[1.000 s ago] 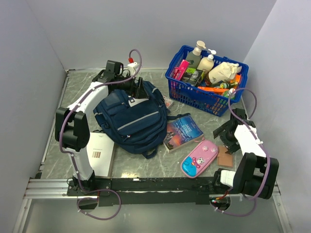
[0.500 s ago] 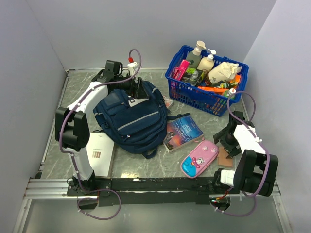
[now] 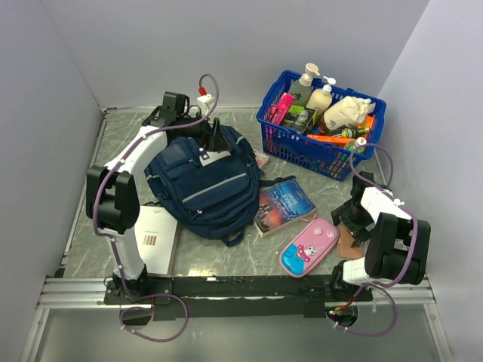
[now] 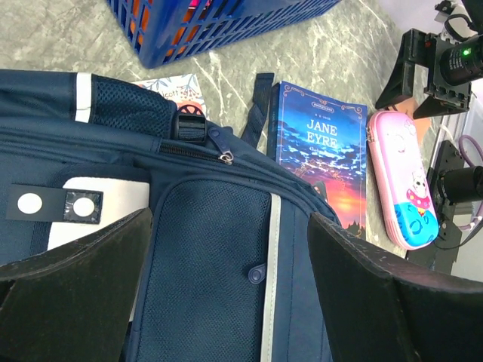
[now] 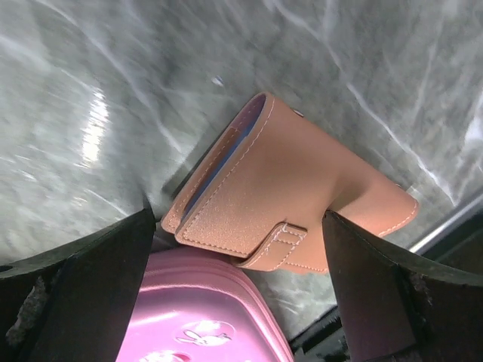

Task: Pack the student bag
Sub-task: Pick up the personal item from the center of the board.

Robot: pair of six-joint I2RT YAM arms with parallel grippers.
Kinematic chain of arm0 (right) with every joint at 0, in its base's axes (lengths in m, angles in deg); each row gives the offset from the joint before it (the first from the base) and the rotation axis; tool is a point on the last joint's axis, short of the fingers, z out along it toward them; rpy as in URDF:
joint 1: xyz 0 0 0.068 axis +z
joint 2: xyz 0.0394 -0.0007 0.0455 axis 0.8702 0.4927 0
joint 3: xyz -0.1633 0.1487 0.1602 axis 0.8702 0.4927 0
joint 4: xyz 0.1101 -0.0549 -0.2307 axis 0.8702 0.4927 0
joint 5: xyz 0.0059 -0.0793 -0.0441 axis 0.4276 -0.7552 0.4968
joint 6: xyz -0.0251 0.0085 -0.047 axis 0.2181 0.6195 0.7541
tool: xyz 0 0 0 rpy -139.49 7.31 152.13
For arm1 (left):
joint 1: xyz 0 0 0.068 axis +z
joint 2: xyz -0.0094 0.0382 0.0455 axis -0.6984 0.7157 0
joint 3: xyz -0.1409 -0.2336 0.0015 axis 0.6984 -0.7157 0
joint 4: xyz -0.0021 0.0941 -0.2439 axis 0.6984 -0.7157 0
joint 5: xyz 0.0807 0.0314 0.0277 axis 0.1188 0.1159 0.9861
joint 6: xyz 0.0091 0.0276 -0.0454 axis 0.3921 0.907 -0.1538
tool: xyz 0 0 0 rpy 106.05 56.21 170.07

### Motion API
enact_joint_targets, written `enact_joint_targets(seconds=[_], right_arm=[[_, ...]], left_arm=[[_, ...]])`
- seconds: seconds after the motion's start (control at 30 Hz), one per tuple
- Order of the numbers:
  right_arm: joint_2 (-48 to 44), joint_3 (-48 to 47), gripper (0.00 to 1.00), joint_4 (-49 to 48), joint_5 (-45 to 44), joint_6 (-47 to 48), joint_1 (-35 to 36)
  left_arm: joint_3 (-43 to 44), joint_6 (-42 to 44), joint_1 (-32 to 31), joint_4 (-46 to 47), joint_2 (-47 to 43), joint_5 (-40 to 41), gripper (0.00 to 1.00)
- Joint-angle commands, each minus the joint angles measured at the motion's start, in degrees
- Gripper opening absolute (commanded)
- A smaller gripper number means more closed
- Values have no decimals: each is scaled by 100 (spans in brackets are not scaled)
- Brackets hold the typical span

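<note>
Left gripper (image 4: 230, 220) spread wide, empty, over far end of student bag (image 3: 200, 185) | right gripper (image 5: 238, 219) wide open too, above tan wallet (image 5: 302, 204) beside pink pencil case (image 5: 204, 317) | bag flat, left of centre, pockets up | soft, floppy, probably light: take the top rim by the zip | long axis far-to-near, white-patch end pointing away

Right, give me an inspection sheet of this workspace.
Surface: grey marbled table, crowded.
Job's things: student bag lying at left, front pockets up.
Clutter: blue basket of bottles and packets; Jane Eyre book; pink pencil case; tan wallet; white notebook by the bag.
Grippers: left gripper open over the bag; right gripper open, straddling the wallet.
Cables: purple cables looping off both arms.
Surroundings: plain grey walls.
</note>
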Motion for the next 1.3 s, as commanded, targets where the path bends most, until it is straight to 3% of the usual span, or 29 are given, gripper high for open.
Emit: enact_joint_targets(seconds=[0.0, 0.13, 0.33, 0.67, 0.9, 1.07, 1.27], right_arm=[[65, -189, 99, -957, -111, -32, 15], [407, -392, 90, -1299, 118, -111, 24], [197, -322, 70, -1617, 206, -85, 147], [-294, -233, 23, -1732, 408, -41, 323], [-1365, -339, 18, -1407, 434, -85, 595], [-2026, -690, 16, -1073, 400, -85, 1412], [-2211, -1173, 14, -1247, 557, -173, 2729]], left_arm=[[262, -70, 46, 131, 52, -162, 88], [297, -132, 46, 183, 104, -135, 88], [499, -88, 46, -18, 271, -109, 88], [271, -96, 46, 60, 87, -74, 87], [130, -88, 46, 34, -106, -12, 87], [112, 61, 37, -132, -212, -100, 87], [454, 1044, 46, -1334, -413, -398, 79]])
